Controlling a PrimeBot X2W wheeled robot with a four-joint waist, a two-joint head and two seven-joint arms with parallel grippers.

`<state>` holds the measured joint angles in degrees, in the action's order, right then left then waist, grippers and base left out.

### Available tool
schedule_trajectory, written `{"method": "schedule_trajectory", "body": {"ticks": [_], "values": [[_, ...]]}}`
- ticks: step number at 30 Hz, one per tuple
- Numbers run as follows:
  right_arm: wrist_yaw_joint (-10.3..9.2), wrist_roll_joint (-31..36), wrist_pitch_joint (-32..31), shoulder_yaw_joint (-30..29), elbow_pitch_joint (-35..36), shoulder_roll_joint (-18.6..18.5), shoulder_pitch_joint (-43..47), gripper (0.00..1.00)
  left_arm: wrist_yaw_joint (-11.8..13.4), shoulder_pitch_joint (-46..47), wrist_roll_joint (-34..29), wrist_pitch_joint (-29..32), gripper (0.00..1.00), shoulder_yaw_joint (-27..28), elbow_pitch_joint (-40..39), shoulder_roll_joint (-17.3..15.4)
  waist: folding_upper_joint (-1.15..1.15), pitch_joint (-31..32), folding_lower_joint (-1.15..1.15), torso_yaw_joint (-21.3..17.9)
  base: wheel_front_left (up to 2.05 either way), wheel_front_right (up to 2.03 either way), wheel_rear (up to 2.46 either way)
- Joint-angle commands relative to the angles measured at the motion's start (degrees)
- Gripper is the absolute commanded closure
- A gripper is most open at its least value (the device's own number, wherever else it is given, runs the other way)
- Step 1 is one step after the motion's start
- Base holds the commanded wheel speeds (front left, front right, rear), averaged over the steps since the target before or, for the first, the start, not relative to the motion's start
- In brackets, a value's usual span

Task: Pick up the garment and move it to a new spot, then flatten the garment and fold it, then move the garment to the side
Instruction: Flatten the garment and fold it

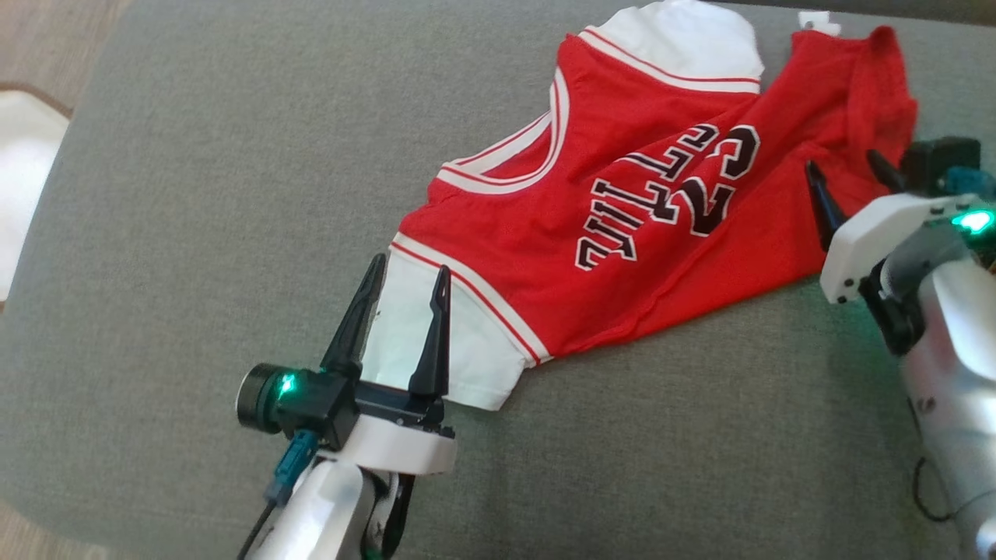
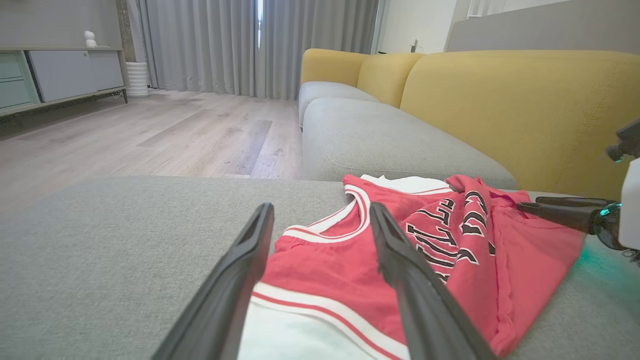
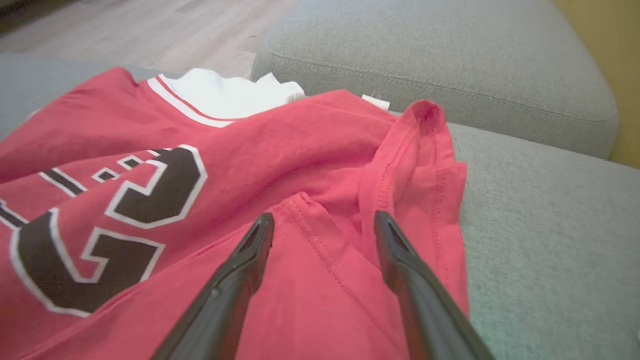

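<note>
The garment (image 1: 646, 225) is a red jersey with white sleeves, white trim and black lettering, lying crumpled on a grey cushion (image 1: 194, 194). My left gripper (image 1: 411, 264) is open over the nearer white sleeve (image 1: 436, 342), one finger on each side of it. In the left wrist view the left gripper (image 2: 322, 210) frames the garment (image 2: 340, 265) and its sleeve trim. My right gripper (image 1: 844, 167) is open above the rumpled red hem at the right. The right wrist view shows the right gripper (image 3: 325, 217) just above folded red cloth (image 3: 320, 280).
The grey cushion (image 3: 540, 210) stretches wide to the left and front. A second grey seat (image 2: 380, 140) with yellow backrests (image 2: 525, 110) lies beyond. Wood floor (image 2: 150, 130) and a cabinet (image 2: 60, 75) are farther off. A pale object (image 1: 23, 155) sits at the left edge.
</note>
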<state>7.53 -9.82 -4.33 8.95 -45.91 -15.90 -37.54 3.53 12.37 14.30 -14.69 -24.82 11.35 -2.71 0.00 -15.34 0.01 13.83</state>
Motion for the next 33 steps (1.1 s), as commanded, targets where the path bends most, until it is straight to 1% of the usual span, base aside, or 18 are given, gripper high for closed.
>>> {"method": "schedule_trajectory", "body": {"ticks": [1,9,16,17,19,20,26,33], "values": [[-0.04,-0.6,-0.2,1.4,1.1,-0.7,-2.0,0.00,0.2,2.3,0.6,-0.3,0.00,1.2,-1.7,-0.2,0.00,-0.5,-0.01,0.5,0.00,0.00,0.00],[-0.04,-3.5,-0.9,8.1,-6.0,-3.7,-7.3,0.00,0.8,3.7,1.4,-0.3,0.00,-0.2,-1.7,-0.2,0.00,-2.2,-0.01,1.8,0.00,0.00,0.00],[-0.04,-6.4,0.7,13.5,-9.0,-3.7,-8.7,0.00,1.2,4.1,1.6,-0.3,0.00,-0.5,-1.1,-0.2,0.00,-2.2,-0.01,1.6,0.00,0.00,0.00],[-0.04,-6.8,0.9,14.1,-9.3,-3.7,-8.8,0.07,1.2,4.2,1.6,-0.3,0.00,-0.5,-1.0,-0.2,0.00,-2.1,-0.01,1.5,0.00,0.00,0.00],[-0.04,-7.5,1.5,15.6,-9.7,-3.5,-9.1,0.99,1.3,4.3,1.6,-0.3,0.00,-0.4,-0.9,-0.2,0.00,-2.0,-0.01,1.3,0.00,0.00,0.00],[-0.04,-7.9,1.8,16.4,-9.8,-3.5,-9.2,1.00,1.3,4.3,1.6,-0.3,0.00,-0.4,-0.8,-0.2,0.00,-1.9,-0.01,1.1,0.00,0.00,0.00],[-0.04,-10.9,3.8,19.6,-10.4,-3.4,-9.7,1.00,1.2,4.0,1.3,-0.3,0.00,0.2,-0.3,-0.2,0.00,-0.5,-0.01,-0.2,0.00,0.00,0.00],[-0.04,-14.6,8.1,20.9,-9.1,-2.6,-7.5,1.00,1.1,2.5,0.6,-0.3,0.00,2.3,0.1,-0.2,0.00,3.5,-0.01,-3.2,0.00,0.00,0.00]]}}
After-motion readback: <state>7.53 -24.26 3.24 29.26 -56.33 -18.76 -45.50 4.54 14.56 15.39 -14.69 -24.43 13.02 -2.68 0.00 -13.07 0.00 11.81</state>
